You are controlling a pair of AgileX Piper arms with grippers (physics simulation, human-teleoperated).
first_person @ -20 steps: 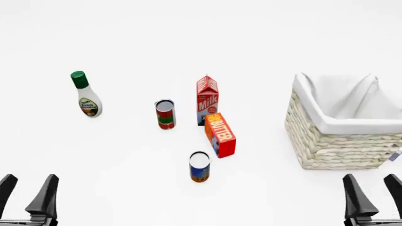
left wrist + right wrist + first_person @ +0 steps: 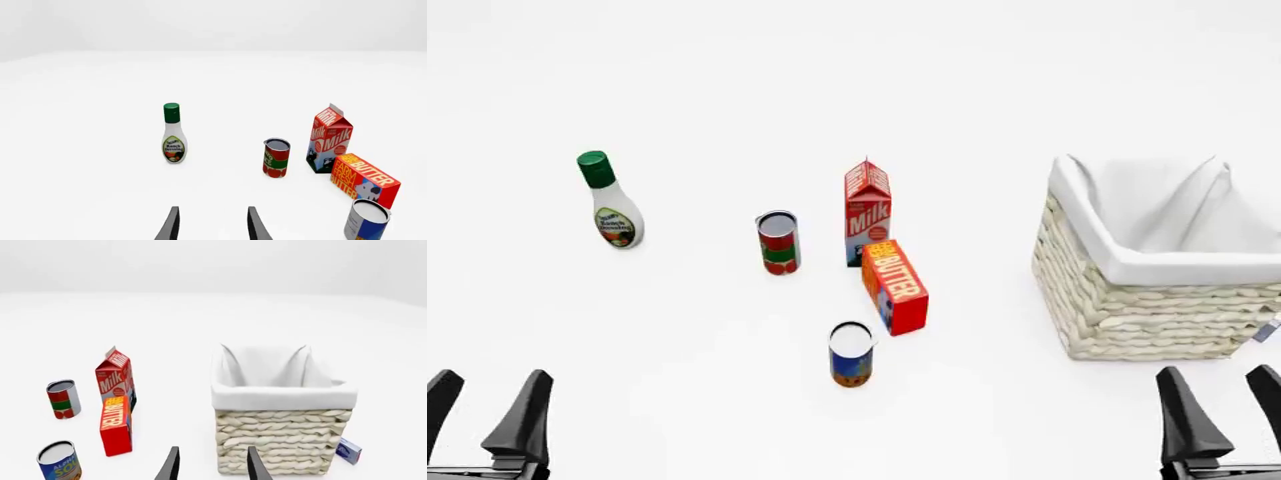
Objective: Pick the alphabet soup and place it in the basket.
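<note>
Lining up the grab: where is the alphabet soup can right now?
In the front view the alphabet soup can stands upright near the table's middle, closest to the arms, just in front of the butter box, well left of the basket.
</note>
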